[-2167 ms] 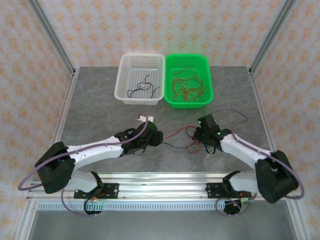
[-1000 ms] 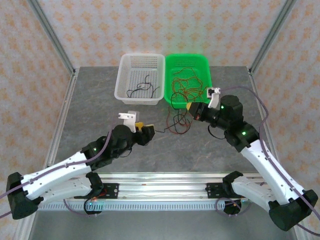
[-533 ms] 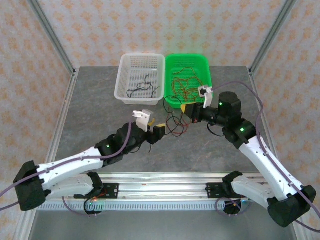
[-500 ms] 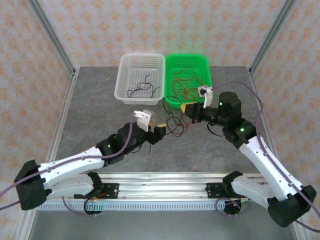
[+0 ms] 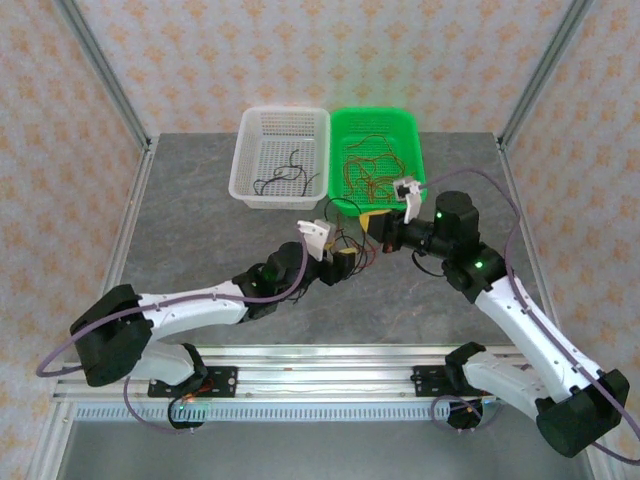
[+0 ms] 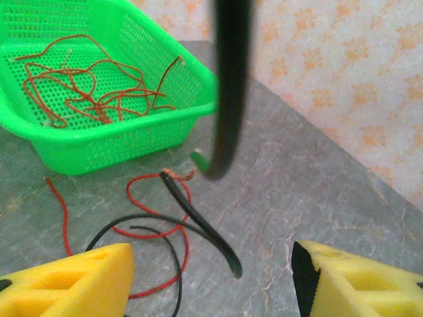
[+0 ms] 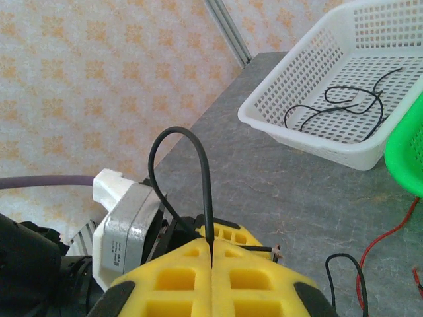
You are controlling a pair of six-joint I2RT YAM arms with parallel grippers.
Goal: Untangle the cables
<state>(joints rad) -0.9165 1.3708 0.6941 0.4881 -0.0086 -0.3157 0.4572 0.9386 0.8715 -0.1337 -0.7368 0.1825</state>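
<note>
**A:** From above, where are the cables?

**B:** A loose tangle of red and black cables (image 5: 352,247) lies on the table (image 5: 200,220), between the left gripper (image 5: 343,266) and the right gripper (image 5: 377,224). Both sit just in front of the green basket (image 5: 375,112). More red strands lie in that basket, and a black one lies in the white basket (image 5: 283,112) beside it.

**A:** And the left wrist camera?

**B:** The left gripper's yellow fingers (image 6: 79,277) are spread wide with a black cable reaching between them. Below them, red and black loops lie crossed on the table, near the green basket's front wall. A blurred dark strand hangs down just in front of the lens. I cannot tell where it comes from.

**A:** The right wrist?

**B:** The right gripper's fingers are pressed together, pinching a black cable (image 7: 206,198) that arches up out of the seam in a narrow loop. Beyond it stands the white basket with its black strand, and a red strand curls on the table at the right edge.
</note>
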